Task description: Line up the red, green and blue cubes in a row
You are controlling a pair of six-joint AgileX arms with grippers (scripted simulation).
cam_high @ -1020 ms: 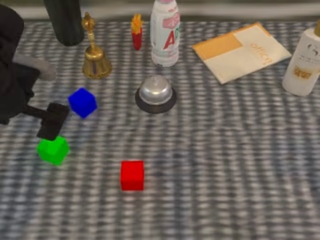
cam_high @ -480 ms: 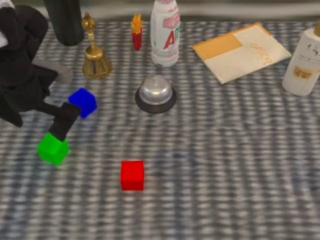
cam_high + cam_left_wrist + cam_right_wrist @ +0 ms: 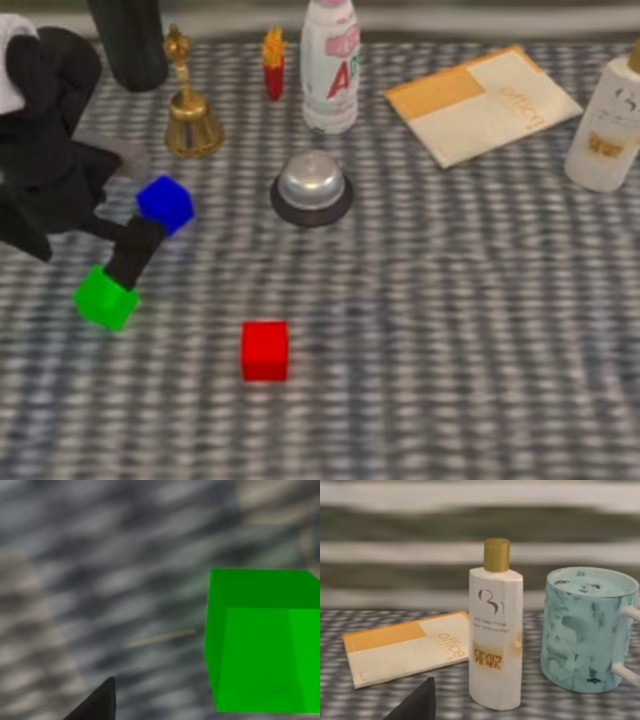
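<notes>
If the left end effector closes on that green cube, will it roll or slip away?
Probably not. The green cube sits flat on the table with square faces, so rolling looks unlikely. It appears rigid and small, likely light, so an off-centre squeeze may twist or nudge it. The left end effector hovers at its edge.

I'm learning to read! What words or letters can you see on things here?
"office" on the orange-and-cream booklet.
A big red "A" on the white drink bottle; the rest is unreadable.
The gold-capped lotion bottle has orange print too blurred to read.
The cubes carry no text.
</notes>
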